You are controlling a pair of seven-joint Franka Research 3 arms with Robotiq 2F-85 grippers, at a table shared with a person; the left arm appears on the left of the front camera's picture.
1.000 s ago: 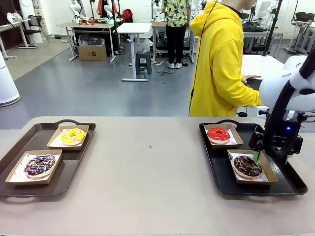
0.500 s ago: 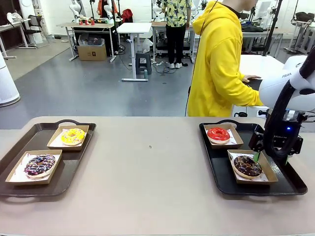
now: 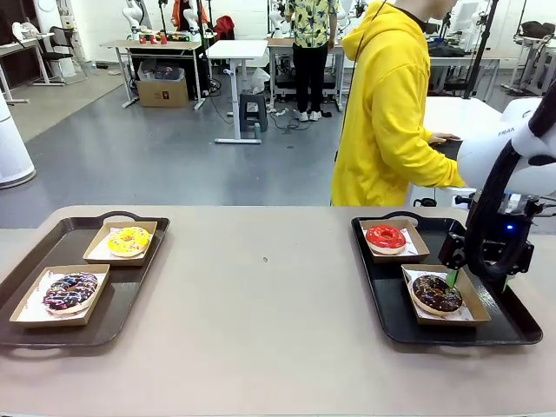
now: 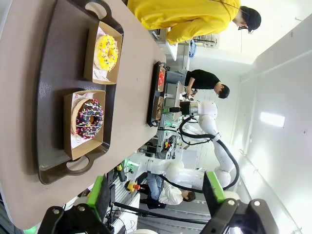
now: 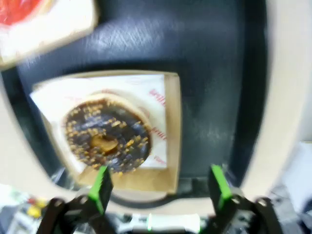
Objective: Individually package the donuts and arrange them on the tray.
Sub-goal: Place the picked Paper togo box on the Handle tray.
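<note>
1. Two dark trays sit on the beige table [image 3: 261,330]; I take the right-hand tray [image 3: 512,326] as my landmark.
2. On that tray's far half lies the red-iced donut [image 3: 386,236], in its own shallow cardboard box on white paper.
3. On its near half sits the chocolate-brown donut [image 3: 436,294], sprinkled, in a second cardboard box [image 3: 478,313] that lies just beside the red one's box.
4. The right gripper [image 3: 477,280] hangs over the far right corner of the brown donut's box, its jaws released and holding nothing. In the right wrist view the green pads [image 5: 101,189] stand wide apart, with the donut [image 5: 107,138] and its printed paper liner [image 5: 156,97] below them.
5. Well to the left of the landmark, across a bare stretch of table, is the left-hand tray [image 3: 130,300]. The yellow-iced donut [image 3: 129,241] is boxed on its far half, and the purple-dark sprinkled donut [image 3: 70,291] is boxed on its near half.
6. The left gripper [image 4: 158,195] is raised above the table, looking across that left tray, its jaws spread and empty.
7. Beyond the landmark tray, at the table's far edge, stands a person in a yellow hooded top [image 3: 387,113], turned sideways.
</note>
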